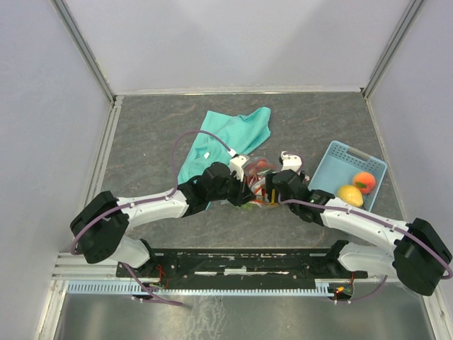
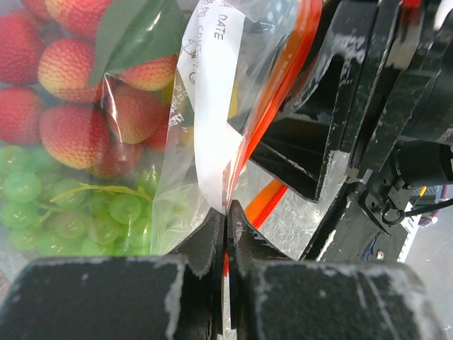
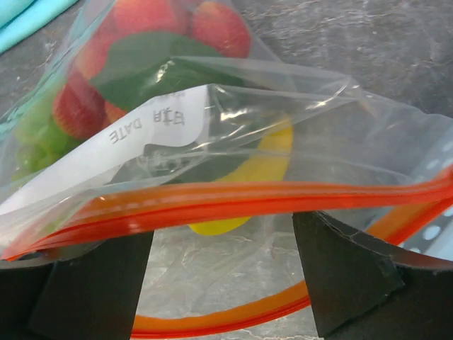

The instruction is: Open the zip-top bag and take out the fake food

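Clear crinkly orange-zipped bag (image 3: pixel 233 92) of plastic fruit (image 2: pixel 71 131), just beside the teal cloth (image 1: pixel 230 134), is clamped by the left fingers (image 2: pixel 202 244); the right fingers (image 3: pixel 347 273) stand apart astride its strip (image 3: pixel 233 202), and may slip off the slick film when closing.

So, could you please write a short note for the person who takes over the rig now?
Left gripper: shut on one lip of the zip-top bag.
Right gripper: open at the bag's mouth.
Done: zip strip parted; peach and lemon lie in the blue basket.
To do: take out the red berries, green grapes, leaf and yellow piece inside the bag.
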### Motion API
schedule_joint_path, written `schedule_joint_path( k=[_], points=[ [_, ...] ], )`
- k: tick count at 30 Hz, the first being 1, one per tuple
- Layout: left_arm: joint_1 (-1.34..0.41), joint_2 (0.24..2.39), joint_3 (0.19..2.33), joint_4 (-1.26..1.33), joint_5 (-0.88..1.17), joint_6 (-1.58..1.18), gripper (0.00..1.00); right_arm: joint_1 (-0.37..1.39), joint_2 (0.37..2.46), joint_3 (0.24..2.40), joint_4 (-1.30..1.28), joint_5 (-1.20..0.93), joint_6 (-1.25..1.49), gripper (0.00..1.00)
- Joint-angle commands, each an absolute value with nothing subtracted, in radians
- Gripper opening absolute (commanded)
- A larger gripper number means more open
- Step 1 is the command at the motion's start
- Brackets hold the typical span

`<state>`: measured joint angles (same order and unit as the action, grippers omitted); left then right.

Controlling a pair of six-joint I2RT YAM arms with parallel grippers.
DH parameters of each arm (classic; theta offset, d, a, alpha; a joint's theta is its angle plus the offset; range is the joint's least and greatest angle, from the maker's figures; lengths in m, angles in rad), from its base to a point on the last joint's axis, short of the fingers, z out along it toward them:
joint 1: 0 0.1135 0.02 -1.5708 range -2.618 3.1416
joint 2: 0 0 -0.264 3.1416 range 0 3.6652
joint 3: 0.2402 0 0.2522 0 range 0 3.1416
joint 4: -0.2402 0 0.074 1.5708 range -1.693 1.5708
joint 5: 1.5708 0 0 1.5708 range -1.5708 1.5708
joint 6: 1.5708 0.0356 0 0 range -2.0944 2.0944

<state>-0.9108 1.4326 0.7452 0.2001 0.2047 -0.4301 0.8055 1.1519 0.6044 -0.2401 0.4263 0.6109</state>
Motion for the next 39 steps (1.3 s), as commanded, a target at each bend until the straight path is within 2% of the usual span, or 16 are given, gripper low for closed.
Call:
schedule_joint_path(
  k=[1, 5, 10, 12, 15, 17, 20, 23, 26, 33, 39],
  points=[
    [-0.912, 1.448, 0.746, 0.29, 0.26, -0.47, 0.03, 0.812, 1.138, 0.59, -0.2, 0.574, 0.681, 0.89],
    [-0.914, 1.466, 0.744, 0.316, 0.289, -0.48, 0.03, 0.812, 1.239, 0.6, -0.127, 0.557, 0.68, 0.87],
    [-0.916, 1.462, 0.735, 0.324, 0.296, -0.488, 0.03, 0.811, 1.325, 0.613, -0.084, 0.567, 0.705, 0.73],
    [-0.916, 1.451, 0.727, 0.321, 0.292, -0.483, 0.03, 0.81, 1.345, 0.611, -0.08, 0.574, 0.708, 0.73],
    [-0.916, 1.45, 0.723, 0.319, 0.29, -0.479, 0.03, 0.807, 1.39, 0.612, -0.078, 0.587, 0.713, 0.83],
    [-0.916, 1.448, 0.722, 0.319, 0.291, -0.481, 0.03, 0.804, 1.416, 0.608, -0.063, 0.586, 0.714, 0.82],
    [-0.915, 1.438, 0.717, 0.316, 0.275, -0.482, 0.03, 0.802, 1.408, 0.586, -0.039, 0.577, 0.72, 0.63],
    [-0.914, 1.429, 0.713, 0.307, 0.244, -0.477, 0.03, 0.802, 1.33, 0.545, -0.016, 0.556, 0.719, 0.48],
    [-0.913, 1.431, 0.717, 0.3, 0.215, -0.474, 0.03, 0.804, 1.221, 0.527, -0.039, 0.522, 0.703, 0.39],
    [-0.913, 1.452, 0.74, 0.293, 0.122, -0.479, 0.03, 0.804, 0.986, 0.53, -0.185, 0.453, 0.7, 0.32],
    [-0.911, 1.469, 0.776, 0.266, 0.063, -0.466, 0.03, 0.804, 0.922, 0.528, -0.267, 0.352, 0.73, 0.29]
  ],
)
